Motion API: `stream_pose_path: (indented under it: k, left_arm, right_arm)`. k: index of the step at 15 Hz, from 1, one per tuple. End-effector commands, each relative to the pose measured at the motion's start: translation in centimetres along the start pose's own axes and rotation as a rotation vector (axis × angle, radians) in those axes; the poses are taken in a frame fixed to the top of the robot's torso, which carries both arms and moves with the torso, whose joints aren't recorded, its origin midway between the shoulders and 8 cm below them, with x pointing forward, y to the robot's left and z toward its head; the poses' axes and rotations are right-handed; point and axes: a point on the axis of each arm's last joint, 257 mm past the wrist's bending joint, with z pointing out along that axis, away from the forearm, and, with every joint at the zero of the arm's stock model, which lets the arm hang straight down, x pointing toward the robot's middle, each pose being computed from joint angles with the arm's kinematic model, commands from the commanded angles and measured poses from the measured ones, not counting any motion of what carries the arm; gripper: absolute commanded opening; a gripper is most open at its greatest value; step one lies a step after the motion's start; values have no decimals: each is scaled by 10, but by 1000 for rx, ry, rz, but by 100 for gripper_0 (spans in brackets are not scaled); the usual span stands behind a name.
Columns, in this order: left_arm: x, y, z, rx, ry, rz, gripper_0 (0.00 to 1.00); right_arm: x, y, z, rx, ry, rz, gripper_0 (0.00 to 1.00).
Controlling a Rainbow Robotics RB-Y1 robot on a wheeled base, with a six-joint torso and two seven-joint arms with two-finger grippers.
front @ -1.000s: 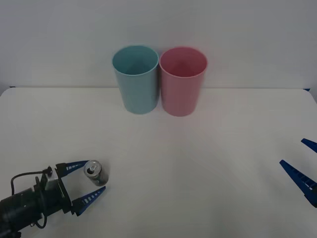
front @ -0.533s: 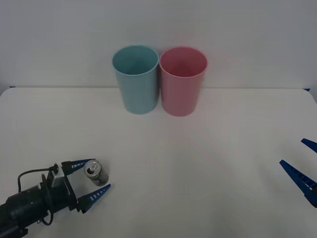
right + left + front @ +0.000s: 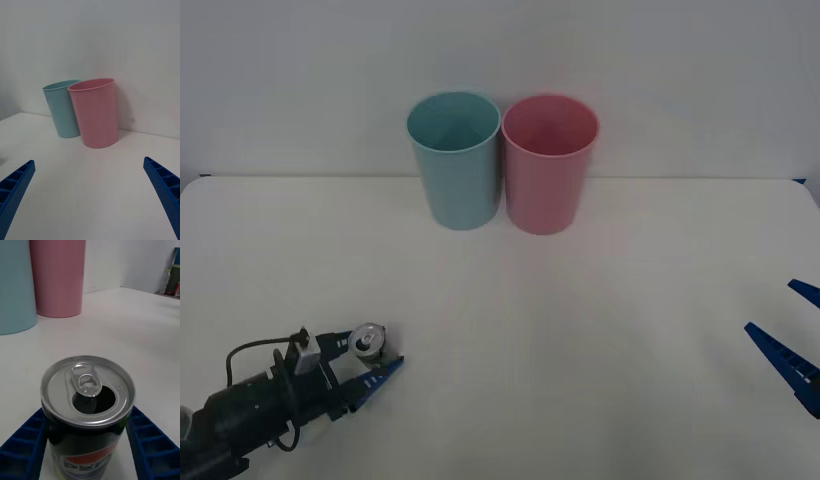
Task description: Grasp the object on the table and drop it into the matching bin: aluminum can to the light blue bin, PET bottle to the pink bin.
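**Left gripper closing on a Pepsi can at the near left of the table**

Your can is showing its label to the left wrist camera: a red, white and blue band with the letters "PEPS" readable low on its dark body, the rest cut off at the picture's edge. Its silver top is facing up, the pull tab is lying flat and the mouth is standing open. No other writing is readable.

Your left gripper is sitting at the near left of the table, reaching in from the left edge. Its blue ribbed fingers are closing in on the can from both sides, but it is not yet clamping the can, which is standing upright. Whether the can's base is resting on the table is not clear.

Well beyond it, at the far middle of the table, the blue bin and the pink bin are standing upright side by side, touching or nearly so, blue on the left. Bare white table is lying between the can and both bins.

Your right gripper is waiting at the right edge, fingers spread wide, gripping nothing and facing the two bins.
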Motion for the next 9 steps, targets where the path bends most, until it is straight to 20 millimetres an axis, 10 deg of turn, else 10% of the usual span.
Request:
stream_pose_path:
  k: [1, 9]
  left_arm:
    - [-1, 1, 2, -6, -5, -1, 0]
    - [-11, 19, -8, -49, -19, 13, 0]
  right_arm:
    - [0, 0, 0, 0, 0, 0, 100]
    - [0, 0, 0, 0, 0, 0, 100]
